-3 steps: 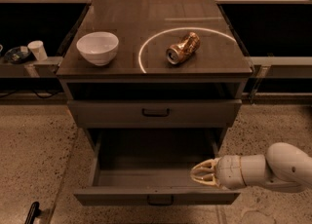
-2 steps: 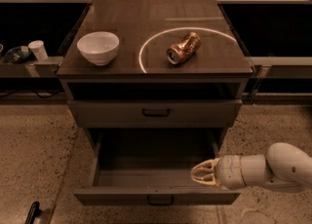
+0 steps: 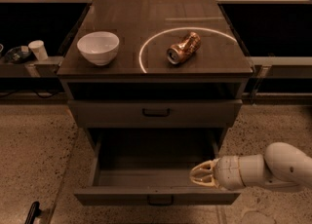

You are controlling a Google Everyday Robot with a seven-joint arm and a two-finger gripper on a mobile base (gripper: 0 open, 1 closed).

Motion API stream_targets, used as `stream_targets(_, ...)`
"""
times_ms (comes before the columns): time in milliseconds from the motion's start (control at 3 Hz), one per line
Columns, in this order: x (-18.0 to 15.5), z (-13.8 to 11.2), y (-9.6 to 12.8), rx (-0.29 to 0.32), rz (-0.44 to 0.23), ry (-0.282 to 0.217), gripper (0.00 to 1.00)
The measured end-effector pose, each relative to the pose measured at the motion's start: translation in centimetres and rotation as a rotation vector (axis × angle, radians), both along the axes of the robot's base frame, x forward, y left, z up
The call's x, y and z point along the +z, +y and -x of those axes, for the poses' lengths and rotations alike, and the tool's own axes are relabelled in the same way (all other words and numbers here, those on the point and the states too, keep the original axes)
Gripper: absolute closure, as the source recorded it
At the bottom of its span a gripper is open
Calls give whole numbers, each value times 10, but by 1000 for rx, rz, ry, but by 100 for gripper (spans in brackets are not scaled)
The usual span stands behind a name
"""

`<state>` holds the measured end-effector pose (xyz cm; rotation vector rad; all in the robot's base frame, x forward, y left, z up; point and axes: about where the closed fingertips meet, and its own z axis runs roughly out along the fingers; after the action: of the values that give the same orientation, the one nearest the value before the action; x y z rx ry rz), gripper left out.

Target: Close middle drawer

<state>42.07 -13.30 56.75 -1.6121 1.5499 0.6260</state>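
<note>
Nothing has moved: the claw (image 3: 195, 177), tips together and empty, stays inside the open middle drawer (image 3: 117, 197).

One cabinet (image 3: 156, 74) fills the middle of the frame. Two drawers show in it: one closed drawer (image 3: 112, 113) just under the top, and one middle drawer (image 3: 146, 167) pulled out below it at lower centre. Each front carries one dark bar handle (image 3: 156, 112), two handles in all. On the cabinet top are three things: one white bowl (image 3: 98, 47) at the left, one crumpled can (image 3: 184, 48) at the centre right, and one bright ring (image 3: 146, 47) drawn around the can. One white cup (image 3: 37, 49) stands at the left edge. One robot arm (image 3: 273, 169) enters from the lower right, ending in one gripper (image 3: 197, 175) over the open drawer's right front corner.
</note>
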Motion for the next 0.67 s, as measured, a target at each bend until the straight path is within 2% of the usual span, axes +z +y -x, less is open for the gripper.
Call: stream_targets(667, -30, 19, 14, 56, 112, 39, 100)
